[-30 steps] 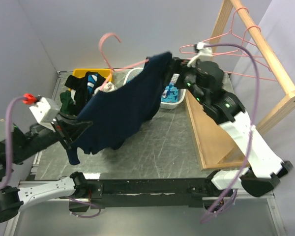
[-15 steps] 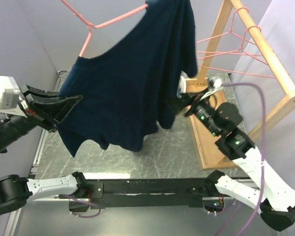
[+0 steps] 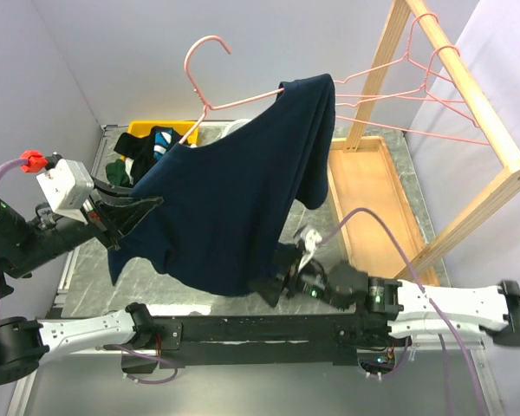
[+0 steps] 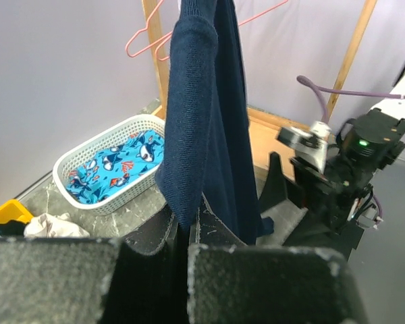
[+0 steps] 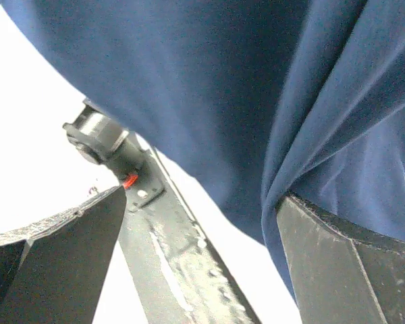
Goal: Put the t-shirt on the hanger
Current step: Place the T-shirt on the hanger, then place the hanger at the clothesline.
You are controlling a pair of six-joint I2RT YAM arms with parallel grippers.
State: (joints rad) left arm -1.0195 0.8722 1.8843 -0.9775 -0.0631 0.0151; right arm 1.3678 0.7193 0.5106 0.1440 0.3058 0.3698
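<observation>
The navy t-shirt [image 3: 234,199] hangs in the air, draped over the pink hanger [image 3: 210,52], whose hook sticks up above the collar. The hanger's lower wire is hidden inside the cloth. My left gripper [image 3: 143,211] is at the shirt's left edge, shut on a fold of the t-shirt [image 4: 196,121]; in the left wrist view the left gripper [image 4: 187,226] pinches that fold. My right gripper [image 3: 273,282] is low near the table's front edge, under the hem. It is open in the right wrist view [image 5: 201,196], with the t-shirt [image 5: 209,81] hanging above and brushing one finger [image 5: 337,263].
A wooden rack [image 3: 468,95] with several more pink hangers [image 3: 399,95] stands at the right, over a wooden base tray [image 3: 373,199]. At the back left are a white basket of whale-print fabric [image 4: 111,165] and a yellow bin [image 3: 143,130] holding a clothes heap.
The shirt and hanger have come down from their higher position. The right arm has dropped from beside the shirt to low at the table's front, under the hem. The left gripper stays shut on the cloth.
</observation>
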